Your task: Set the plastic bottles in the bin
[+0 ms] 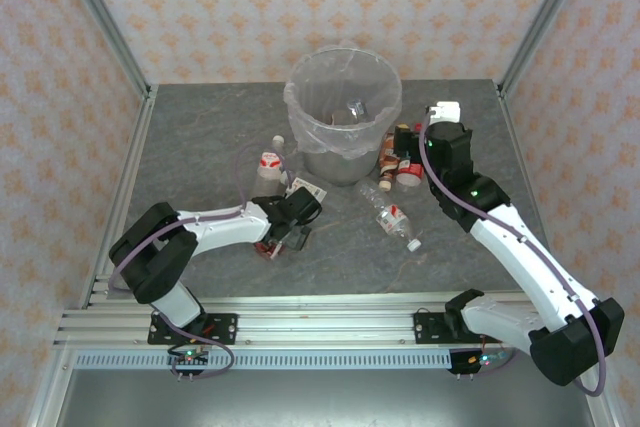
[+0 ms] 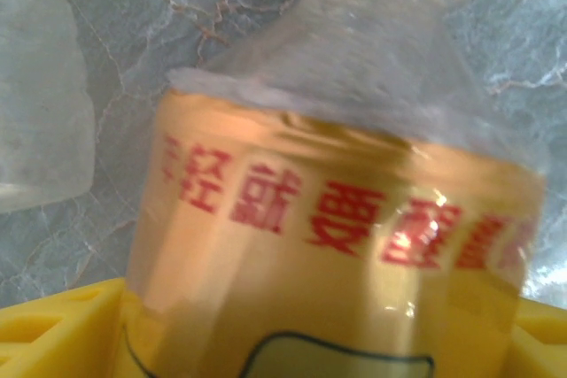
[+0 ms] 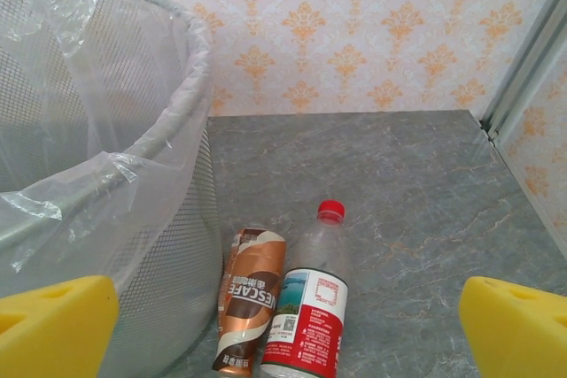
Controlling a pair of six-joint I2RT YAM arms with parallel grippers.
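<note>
left tool [image 1: 283, 237] sits around a yellow-label bottle [image 2: 337, 245], can't tell if it's gripping; right tool [image 3: 288, 300] is wide apart beside the bin [image 3: 133, 157].

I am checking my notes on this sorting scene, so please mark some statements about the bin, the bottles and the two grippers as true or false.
1. A clear plastic bag lines the bin. True.
2. The right gripper holds a bottle. False: its jaws are open with nothing gripped; the red-capped bottle is on the table beyond them.
3. A gold-labelled bottle sits between the fingers of the left gripper. True.
4. Every bottle is already in the bin. False: several are on the table, such as the white-capped clear bottle.
</note>
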